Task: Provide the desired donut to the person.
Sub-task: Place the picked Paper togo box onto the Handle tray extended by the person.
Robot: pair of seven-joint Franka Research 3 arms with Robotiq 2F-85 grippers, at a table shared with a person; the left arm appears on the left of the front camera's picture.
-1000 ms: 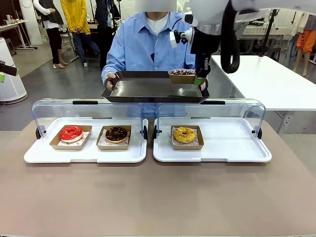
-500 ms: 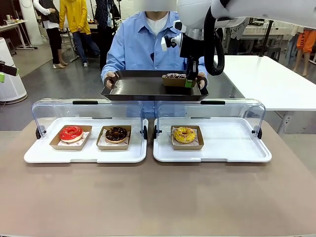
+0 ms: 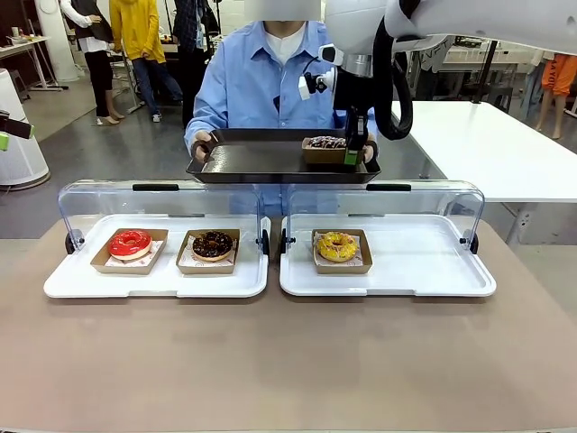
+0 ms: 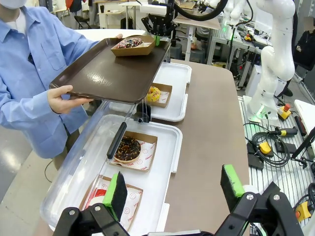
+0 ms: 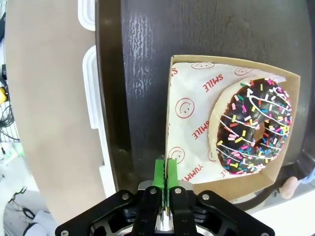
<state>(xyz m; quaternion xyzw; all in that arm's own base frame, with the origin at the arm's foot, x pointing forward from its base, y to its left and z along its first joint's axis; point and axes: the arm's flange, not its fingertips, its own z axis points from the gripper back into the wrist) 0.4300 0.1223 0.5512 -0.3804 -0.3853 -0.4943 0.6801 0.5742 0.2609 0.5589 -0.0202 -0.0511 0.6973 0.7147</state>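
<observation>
The person [image 3: 257,81] in a light blue shirt holds a dark tray [image 3: 257,162] in both hands across the table. On its right part sits a cardboard box [image 3: 323,155] holding a chocolate donut with coloured sprinkles [image 3: 326,142]. My right gripper [image 3: 354,155] reaches down at the box's right side. In the right wrist view its green pads [image 5: 158,172] stand pressed together on the box's wall, beside the sprinkled donut [image 5: 253,128]. My left gripper [image 4: 174,189] is held open to the left of the left display tray, with nothing between its fingers.
Two white display trays [image 3: 388,280] with raised clear lids stand side by side on the brown table. They hold a red donut [image 3: 130,244], a chocolate donut [image 3: 213,244] and a yellow donut [image 3: 336,246], each in a box. People stand far off at the back left.
My right gripper has come down and slightly left with the boxed sprinkled donut, which now rests on the person's tray. The left arm has not moved.
</observation>
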